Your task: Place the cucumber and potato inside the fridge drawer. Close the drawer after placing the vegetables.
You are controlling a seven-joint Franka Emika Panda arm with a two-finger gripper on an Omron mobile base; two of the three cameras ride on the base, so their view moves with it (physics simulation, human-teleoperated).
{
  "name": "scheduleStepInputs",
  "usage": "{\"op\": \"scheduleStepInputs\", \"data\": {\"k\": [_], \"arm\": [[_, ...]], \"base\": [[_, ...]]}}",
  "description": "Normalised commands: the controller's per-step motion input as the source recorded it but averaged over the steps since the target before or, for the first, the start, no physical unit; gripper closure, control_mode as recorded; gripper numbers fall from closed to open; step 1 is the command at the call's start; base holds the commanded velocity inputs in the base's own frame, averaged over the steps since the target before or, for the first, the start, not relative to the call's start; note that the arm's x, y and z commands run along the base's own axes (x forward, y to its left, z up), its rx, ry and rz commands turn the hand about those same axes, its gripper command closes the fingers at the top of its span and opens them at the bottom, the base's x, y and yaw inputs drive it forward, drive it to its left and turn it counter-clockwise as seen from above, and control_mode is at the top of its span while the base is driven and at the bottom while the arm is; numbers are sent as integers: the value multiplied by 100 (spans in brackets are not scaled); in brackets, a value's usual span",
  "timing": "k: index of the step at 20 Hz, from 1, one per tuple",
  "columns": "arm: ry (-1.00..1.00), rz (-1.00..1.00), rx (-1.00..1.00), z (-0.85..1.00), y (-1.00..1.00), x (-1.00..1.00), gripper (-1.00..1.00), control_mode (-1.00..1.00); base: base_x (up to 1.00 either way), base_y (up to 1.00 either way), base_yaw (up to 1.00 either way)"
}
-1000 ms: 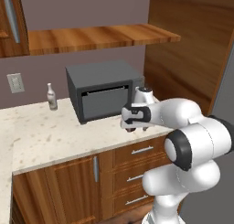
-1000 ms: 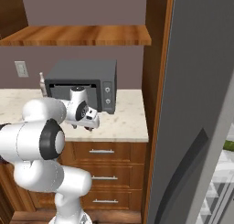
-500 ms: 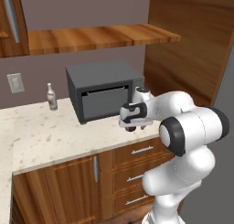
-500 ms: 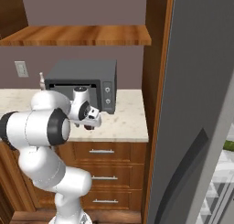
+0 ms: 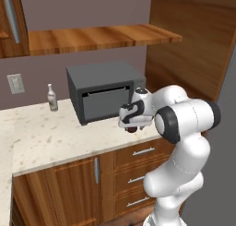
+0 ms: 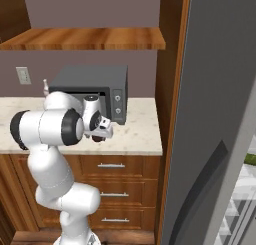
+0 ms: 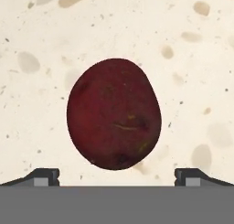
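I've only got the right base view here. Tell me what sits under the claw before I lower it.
Observer: The hand view shows the potato lying on the speckled countertop, centred between the claw's two fingertips.
Operator: Report the claw's opening.
Observer: The fingertips stand apart, wider than the potato, and touch nothing.
Operator: Check behind the arm for me.
Observer: In the left base view a small bottle stands on the counter left of the microwave.
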Motion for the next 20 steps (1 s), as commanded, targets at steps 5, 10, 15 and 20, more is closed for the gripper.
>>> {"op": "scheduleStepInputs", "data": {"k": [5,10,15,20], "arm": [[0,0,0,-18,1,30,-100,-100],[0,0,0,-20,0,17,-100,-100],[0,0,0,-34,4,1,100,-100],[-3,1,0,-18,19,3,100,-100]], "base": [[0,0,0],[0,0,0],[0,0,0],[0,0,0]]}}
